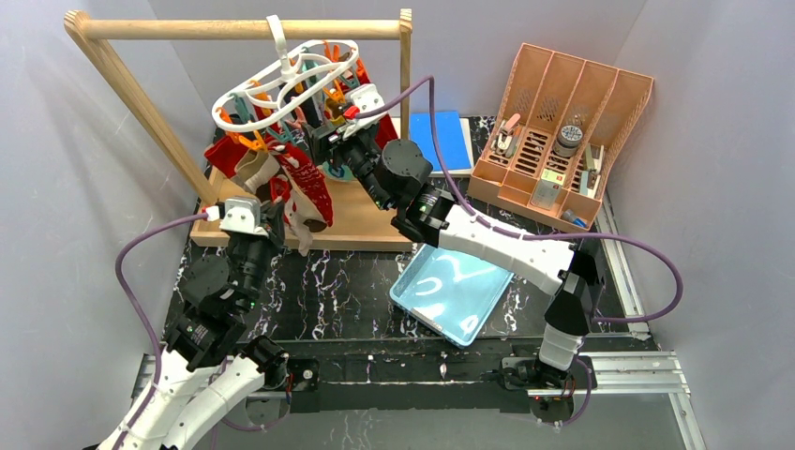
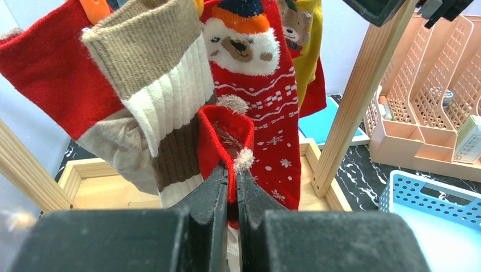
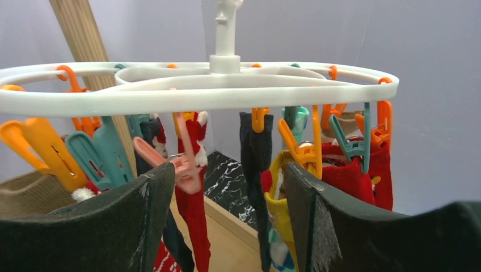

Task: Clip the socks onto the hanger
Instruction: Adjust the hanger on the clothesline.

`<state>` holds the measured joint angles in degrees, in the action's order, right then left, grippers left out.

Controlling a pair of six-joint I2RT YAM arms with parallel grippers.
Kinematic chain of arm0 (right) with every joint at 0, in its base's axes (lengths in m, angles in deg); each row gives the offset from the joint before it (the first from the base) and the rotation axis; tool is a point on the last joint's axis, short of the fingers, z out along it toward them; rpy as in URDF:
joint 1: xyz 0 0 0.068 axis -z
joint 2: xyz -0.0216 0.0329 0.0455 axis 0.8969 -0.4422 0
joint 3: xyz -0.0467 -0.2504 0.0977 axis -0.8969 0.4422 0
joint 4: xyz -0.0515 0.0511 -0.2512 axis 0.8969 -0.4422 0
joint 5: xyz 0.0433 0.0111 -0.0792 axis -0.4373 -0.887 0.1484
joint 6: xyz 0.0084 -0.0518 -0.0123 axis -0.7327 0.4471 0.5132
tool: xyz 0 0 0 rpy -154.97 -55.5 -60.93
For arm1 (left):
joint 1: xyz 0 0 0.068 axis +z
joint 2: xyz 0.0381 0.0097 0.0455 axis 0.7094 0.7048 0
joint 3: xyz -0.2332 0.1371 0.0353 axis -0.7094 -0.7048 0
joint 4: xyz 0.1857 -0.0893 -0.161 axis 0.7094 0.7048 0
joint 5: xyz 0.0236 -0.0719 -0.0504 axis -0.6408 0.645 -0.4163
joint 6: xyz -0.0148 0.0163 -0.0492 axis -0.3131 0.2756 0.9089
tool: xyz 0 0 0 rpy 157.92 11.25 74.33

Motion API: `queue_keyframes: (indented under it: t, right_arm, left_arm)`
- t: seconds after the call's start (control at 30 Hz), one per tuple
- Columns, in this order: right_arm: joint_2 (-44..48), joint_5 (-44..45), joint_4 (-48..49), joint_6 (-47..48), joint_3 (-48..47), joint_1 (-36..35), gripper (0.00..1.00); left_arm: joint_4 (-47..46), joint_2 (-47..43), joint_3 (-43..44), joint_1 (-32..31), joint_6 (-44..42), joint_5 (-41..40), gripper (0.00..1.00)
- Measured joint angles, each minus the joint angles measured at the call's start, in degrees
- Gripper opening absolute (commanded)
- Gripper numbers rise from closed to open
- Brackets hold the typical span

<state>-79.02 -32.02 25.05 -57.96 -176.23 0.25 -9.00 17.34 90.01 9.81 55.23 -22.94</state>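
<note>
Hanging upper left in the top view, the hanger [image 1: 286,67] is faced by the empty right pincer [image 3: 227,181], spread wide; a red sock [image 2: 227,127] is clamped tight in the left pincer [image 2: 231,177]. Squeezing the salmon clip [image 3: 182,164] apart seems needed next.

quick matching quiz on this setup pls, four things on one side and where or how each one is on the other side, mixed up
Column one:
1 left gripper
2 right gripper
3 hanger
4 blue tray

Column two:
a lying on the table
b shut on a red sock
c open, up by the clips
d hooked over the wooden rail

Pairs: 1-b; 2-c; 3-d; 4-a
</note>
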Motion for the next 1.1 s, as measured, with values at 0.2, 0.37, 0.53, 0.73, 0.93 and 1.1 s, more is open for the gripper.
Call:
queue_keyframes:
  t: [0.2, 0.37, 0.53, 0.73, 0.93, 1.1]
  right_arm:
    - [0.4, -0.4, 2.4, 1.4, 1.0, -0.4, 0.80]
    - [0.5, -1.0, 3.0, 2.0, 1.8, -0.5, 0.80]
    - [0.5, -1.6, 3.9, 2.1, 1.8, -0.7, 0.82]
    - [0.5, -2.8, 4.6, 2.3, 1.8, -1.4, 0.84]
    - [-1.4, -3.1, 5.1, 3.2, -0.5, -2.4, 0.85]
    - [-3.1, -3.2, 5.1, 3.4, -2.2, -2.9, 0.85]
  left_arm:
    - [-0.2, 0.0, -0.1, 0.0, 0.0, 0.1, 0.00]
    - [-0.6, 0.2, -0.5, 0.0, -0.2, 0.1, 0.00]
    - [-0.8, 0.6, -0.5, 0.0, -0.2, 0.2, 0.00]
    - [-0.8, 0.7, -0.6, 0.0, -0.4, 0.2, 0.00]
    - [-0.8, 0.7, -0.6, 0.0, -0.4, 0.2, 0.00]
    - [-0.8, 0.7, -0.7, 0.0, -0.4, 0.2, 0.00]
